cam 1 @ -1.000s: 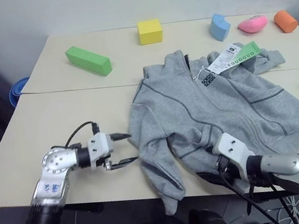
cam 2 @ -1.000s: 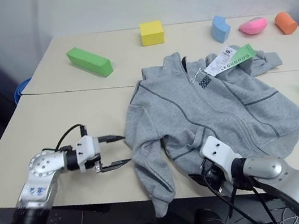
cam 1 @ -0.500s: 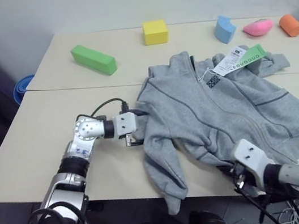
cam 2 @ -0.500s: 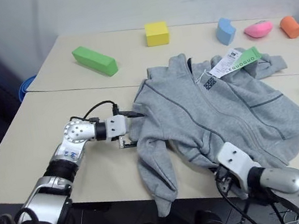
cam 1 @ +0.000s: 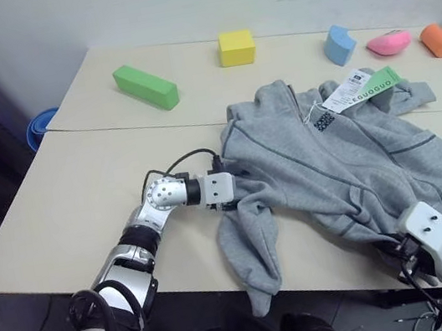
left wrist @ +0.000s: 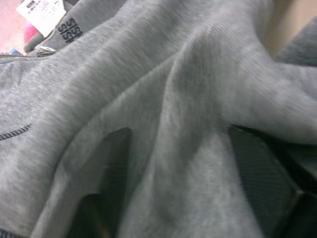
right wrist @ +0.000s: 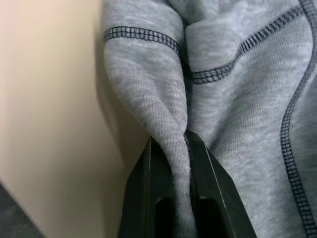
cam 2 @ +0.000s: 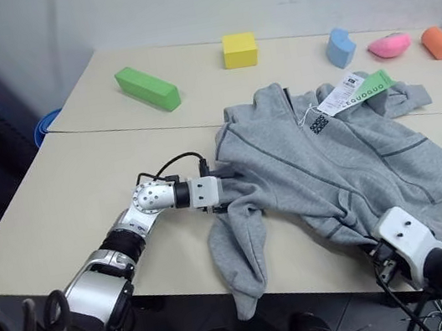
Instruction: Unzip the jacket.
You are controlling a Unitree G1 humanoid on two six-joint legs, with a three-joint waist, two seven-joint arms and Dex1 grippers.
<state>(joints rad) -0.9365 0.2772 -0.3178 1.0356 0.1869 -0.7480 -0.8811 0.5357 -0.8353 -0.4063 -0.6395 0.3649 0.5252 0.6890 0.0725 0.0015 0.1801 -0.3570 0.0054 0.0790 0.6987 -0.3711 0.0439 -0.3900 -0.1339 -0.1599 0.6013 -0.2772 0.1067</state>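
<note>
Foam blocks (cam 1: 144, 86) behind jacket (cam 1: 349, 169)

Jacket (cam 1: 356, 160) of soft matt grey fleece cloth with darker stitched seams, paper hang tags (cam 1: 361, 88) at collar, desk (cam 1: 75, 207) smooth matt beige, blocks (cam 1: 145, 86) matt foam-like, gripper fingers (right wrist: 200, 168) smooth black plastic
</note>
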